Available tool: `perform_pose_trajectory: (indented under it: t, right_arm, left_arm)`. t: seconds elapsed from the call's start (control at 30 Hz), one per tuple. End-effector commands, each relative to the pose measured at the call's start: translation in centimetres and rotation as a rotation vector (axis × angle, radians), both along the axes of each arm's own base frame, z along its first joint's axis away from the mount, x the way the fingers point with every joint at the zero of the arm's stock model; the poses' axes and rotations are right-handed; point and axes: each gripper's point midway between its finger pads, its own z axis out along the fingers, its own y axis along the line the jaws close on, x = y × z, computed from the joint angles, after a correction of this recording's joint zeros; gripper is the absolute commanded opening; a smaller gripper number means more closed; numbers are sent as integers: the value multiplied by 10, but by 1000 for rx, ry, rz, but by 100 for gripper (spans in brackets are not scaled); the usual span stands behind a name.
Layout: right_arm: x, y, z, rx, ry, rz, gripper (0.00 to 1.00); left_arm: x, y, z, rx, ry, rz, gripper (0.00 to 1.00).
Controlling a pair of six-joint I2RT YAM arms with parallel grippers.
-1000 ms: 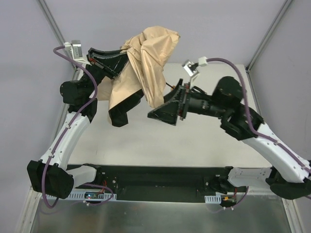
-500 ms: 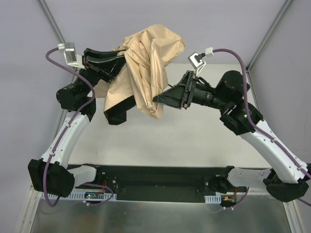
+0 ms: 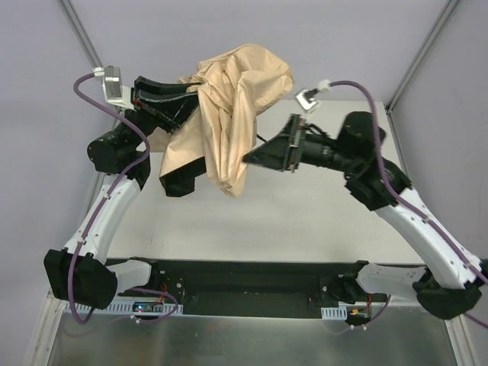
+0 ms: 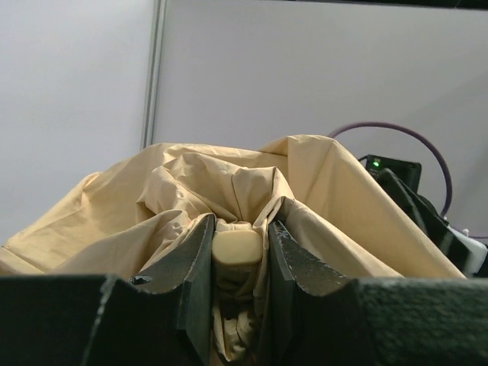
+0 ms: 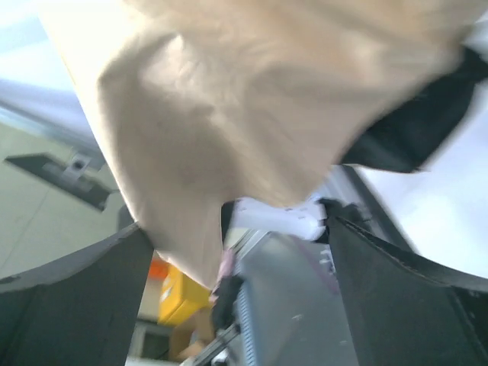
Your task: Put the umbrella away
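Umbrella (image 3: 229,107) (pinched by left gripper (image 4: 238,232)) hangs before right gripper (image 3: 252,158)

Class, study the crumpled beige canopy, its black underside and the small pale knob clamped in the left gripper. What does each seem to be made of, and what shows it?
The beige canopy: thin woven fabric, probably synthetic, matte; it hangs in soft creases. The black underside: likely a coating or lining, dull; too small to tell. The pale rounded knob: seemingly moulded plastic, smooth with rounded edges.

White table (image 3: 305,221) w/ black base rail (image 3: 252,284) at near edge, grey walls (image 3: 152,38), alu corner posts (image 3: 80,34).
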Motion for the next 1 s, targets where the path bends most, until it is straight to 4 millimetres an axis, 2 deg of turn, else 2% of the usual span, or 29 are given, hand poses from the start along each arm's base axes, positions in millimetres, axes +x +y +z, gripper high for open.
perform_pose_trajectory:
  t: [0.0,0.1,0.17,0.27,0.33,0.4,0.47,0.53,0.6,0.67,0.83,0.87,0.97]
  right_arm:
    - [-3,-78,16,52,-62,-109,100]
    - [4,-100,5,16,-30,-126,96]
    - [23,-112,0,5,16,-201,96]
    - [54,-124,13,43,67,-278,97]
    - [80,-123,20,67,104,-298,99]
    - [97,-119,30,106,126,-294,93]
    - [107,-115,44,145,119,-266,88]
    - [112,-111,45,143,141,-238,84]
    - [119,-109,38,142,180,-236,83]
    - [127,-110,40,163,169,-243,83]
    - [138,-103,64,285,200,-179,77]
    - [139,-103,68,300,203,-160,74]
    - [126,-94,80,313,186,-88,63]
  left_arm:
    - [-56,6,29,14,-283,-8,0]
    - [-58,5,24,36,-291,-6,0]
    - [-58,3,21,53,-296,-15,0]
    - [-60,0,19,73,-308,-26,0]
    - [-60,-2,15,93,-310,-38,0]
    - [-62,-3,13,107,-313,-49,0]
    - [-63,-4,11,120,-315,-54,0]
    - [-67,-5,9,130,-323,-59,0]
    - [-69,-6,8,135,-327,-63,0]
    - [-73,-7,6,144,-332,-75,0]
    - [-78,-10,1,163,-338,-98,0]
    - [-78,-10,1,166,-340,-98,0]
    - [-78,-11,3,166,-348,-96,0]
